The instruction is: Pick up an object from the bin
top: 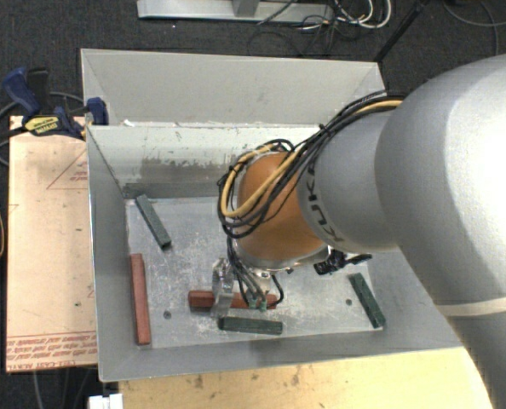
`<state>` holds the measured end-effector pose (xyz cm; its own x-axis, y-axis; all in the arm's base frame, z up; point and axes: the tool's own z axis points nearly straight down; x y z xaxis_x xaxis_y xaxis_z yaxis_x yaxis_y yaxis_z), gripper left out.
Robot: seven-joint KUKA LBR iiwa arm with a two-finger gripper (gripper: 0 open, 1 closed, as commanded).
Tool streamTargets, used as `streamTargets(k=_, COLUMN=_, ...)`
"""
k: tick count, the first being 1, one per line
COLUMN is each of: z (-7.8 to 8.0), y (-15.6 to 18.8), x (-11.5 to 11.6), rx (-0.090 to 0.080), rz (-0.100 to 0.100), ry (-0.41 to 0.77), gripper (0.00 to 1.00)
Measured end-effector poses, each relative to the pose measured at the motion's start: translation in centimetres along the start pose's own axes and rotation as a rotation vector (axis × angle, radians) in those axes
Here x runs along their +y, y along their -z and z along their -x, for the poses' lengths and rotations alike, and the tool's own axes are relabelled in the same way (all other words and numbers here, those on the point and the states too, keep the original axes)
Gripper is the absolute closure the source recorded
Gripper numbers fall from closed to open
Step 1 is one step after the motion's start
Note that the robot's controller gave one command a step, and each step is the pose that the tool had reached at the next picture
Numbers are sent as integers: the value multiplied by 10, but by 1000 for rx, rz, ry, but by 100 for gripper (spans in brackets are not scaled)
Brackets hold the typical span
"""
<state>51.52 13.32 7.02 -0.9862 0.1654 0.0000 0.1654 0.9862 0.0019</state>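
Camera view. A grey metal bin (pixel 108 254) is seen from above, its floor scuffed and speckled. The arm (pixel 423 186) is brought in from the right, and its orange cover (pixel 274 211) and looped yellow and black cables (pixel 234 190) are seen over the middle of the bin.

The gripper (pixel 238 292) is lowered to the floor in the front middle of the bin. It is placed directly over a short reddish-brown block (pixel 202 300). The block lies flat, with its left end exposed and its middle covered by the gripper. Whether the gripper is open or closed cannot be told from this angle, nor whether the block is clamped.

A dark green bar (pixel 250 325) is noted just in front of the gripper, lying flat and nearly parallel to the block. It is close to the block, but contact between them cannot be judged.

Three other pieces are recorded, well apart from the gripper:
- A long reddish-brown bar (pixel 139 299) is laid along the left side, running front to back.
- A dark grey-green bar (pixel 153 221) is set at a slant in the back left corner.
- A second dark green bar (pixel 366 300) is set at a slant at the right, near the front wall.
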Motion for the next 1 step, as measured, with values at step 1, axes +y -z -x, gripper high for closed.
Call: streamTargets(k=1, z=-1, y=159, x=25, rx=-9, rz=4, ry=21, gripper=100)
